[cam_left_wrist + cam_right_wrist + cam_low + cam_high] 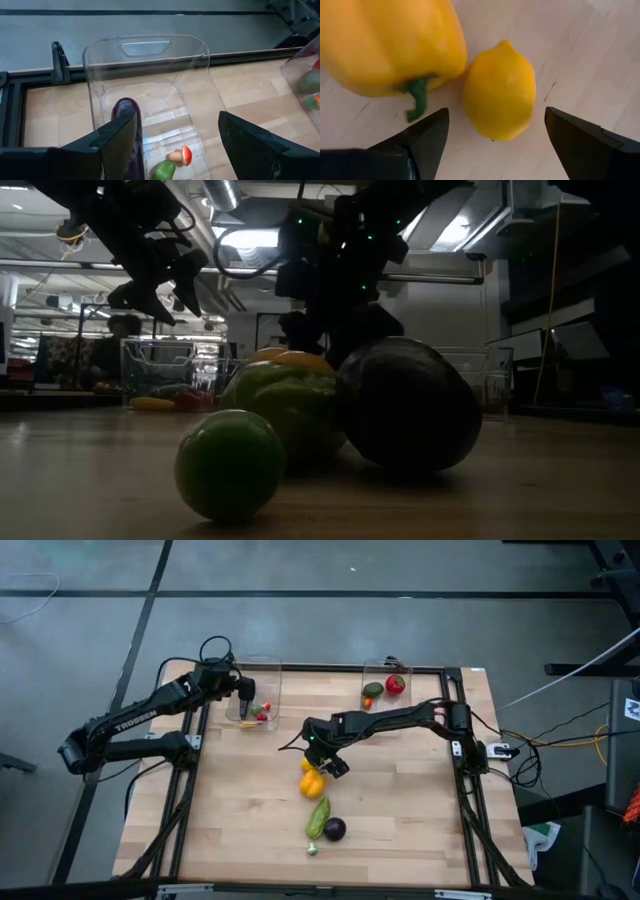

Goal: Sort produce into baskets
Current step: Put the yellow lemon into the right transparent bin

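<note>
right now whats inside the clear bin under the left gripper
The left bin holds a purple eggplant, a small red-capped mushroom piece and a green piece. The open left gripper hangs over it, and the bin's near end also holds a red piece and a yellow piece.

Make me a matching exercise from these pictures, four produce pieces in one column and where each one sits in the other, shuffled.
Things:
1. red tomato
2. lemon
3. purple round piece
4. small mushroom

Places:
A. in the left bin
B. in the right bin
C. on the table beside the yellow pepper
D. on the table next to the cucumber

Pairs: 1-B, 2-C, 3-D, 4-A
</note>
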